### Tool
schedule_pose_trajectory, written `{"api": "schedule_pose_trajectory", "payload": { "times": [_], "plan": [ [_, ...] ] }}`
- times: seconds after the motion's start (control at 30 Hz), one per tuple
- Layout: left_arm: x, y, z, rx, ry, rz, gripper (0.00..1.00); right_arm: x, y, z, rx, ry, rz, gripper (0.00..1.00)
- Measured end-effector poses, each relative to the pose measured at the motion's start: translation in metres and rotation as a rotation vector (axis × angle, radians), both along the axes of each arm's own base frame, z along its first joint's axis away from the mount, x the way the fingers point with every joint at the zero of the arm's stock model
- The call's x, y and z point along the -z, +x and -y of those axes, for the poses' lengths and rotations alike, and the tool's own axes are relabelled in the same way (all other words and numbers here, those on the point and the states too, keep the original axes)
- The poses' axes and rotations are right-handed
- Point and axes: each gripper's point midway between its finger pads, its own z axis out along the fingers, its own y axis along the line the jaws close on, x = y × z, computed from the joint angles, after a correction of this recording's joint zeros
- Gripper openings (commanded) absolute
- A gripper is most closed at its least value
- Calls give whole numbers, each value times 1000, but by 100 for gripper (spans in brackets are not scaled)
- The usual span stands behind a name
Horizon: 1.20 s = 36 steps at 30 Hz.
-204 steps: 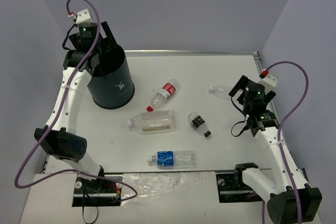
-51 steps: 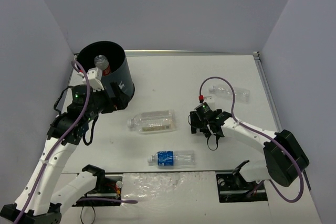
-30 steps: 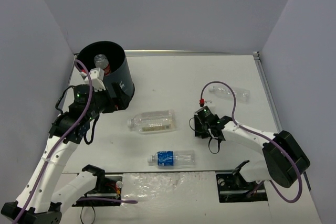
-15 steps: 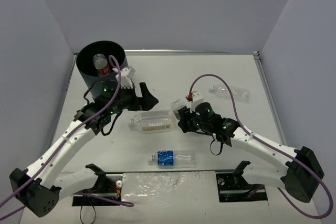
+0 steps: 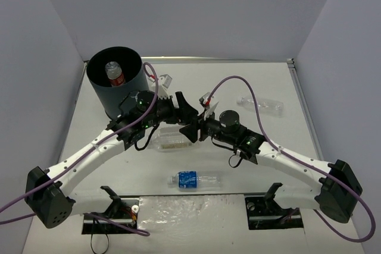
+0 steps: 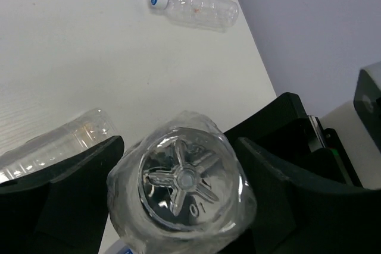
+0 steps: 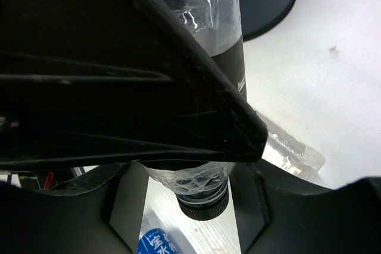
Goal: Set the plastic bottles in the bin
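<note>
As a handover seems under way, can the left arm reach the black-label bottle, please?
Probably yes: the right arm holds the bottle, its base clear between the jaws of the left arm.

Now off the table, black-label bottle in right tool, base inside left tool too.

Black-labelled bottle held between jaws; red-labelled bottle upright inside bin.

Bottle inside bin, far left
</note>
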Motion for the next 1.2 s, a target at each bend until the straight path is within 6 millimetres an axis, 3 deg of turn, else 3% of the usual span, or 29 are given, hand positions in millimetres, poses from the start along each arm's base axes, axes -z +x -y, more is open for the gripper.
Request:
{"api": "schedule_pose_trajectory", "payload": {
  "times": [0.03, 0.13, 0.17, 0.27, 0.3, 0.47, 0.57, 0.67, 0.77, 0.87, 0.93, 1.03, 1.1, 1.2],
  "plan": [
    [0, 0, 1, -3, -2, 1, 26, -3, 0, -1, 0, 13, 11, 11],
    [-4, 0, 4, -12, -22, -2, 3, -9, 1, 1, 8, 34, 36, 24],
    [-5, -1, 4, -14, -24, -2, 0, -10, 0, 3, 13, 37, 41, 36],
    [-12, -3, 3, -28, -41, 3, 0, -18, -3, 7, 22, 56, 55, 89],
    [-15, -3, 1, -38, -42, 13, 0, -21, -3, 8, 27, 63, 56, 99],
    [-30, 8, -26, -160, 16, 63, 0, -22, -5, 18, 66, 52, 28, 100],
    [-60, 22, -49, -263, 72, 132, 0, -8, -3, 30, 133, 2, -17, 100],
    [-117, 43, -87, -411, 105, 240, 0, 3, 7, 59, 297, -52, -56, 100],
    [-187, 61, -148, -626, 86, 362, 0, -1, 22, 104, 514, -60, -69, 100],
    [-223, 68, -210, -836, 100, 423, 11, -5, 40, 147, 703, -44, -79, 100],
    [-225, 75, -246, -957, 162, 427, 13, -1, 56, 184, 841, -39, -107, 100],
    [-220, 89, -280, -1058, 250, 409, 13, 10, 68, 226, 999, -51, -154, 100],
    [-216, 101, -296, -1101, 286, 391, 14, 17, 69, 245, 1067, -63, -180, 100],
    [-186, 131, -308, -1112, 356, 327, 18, 23, 70, 269, 1167, -70, -208, 100]
  ]
}}
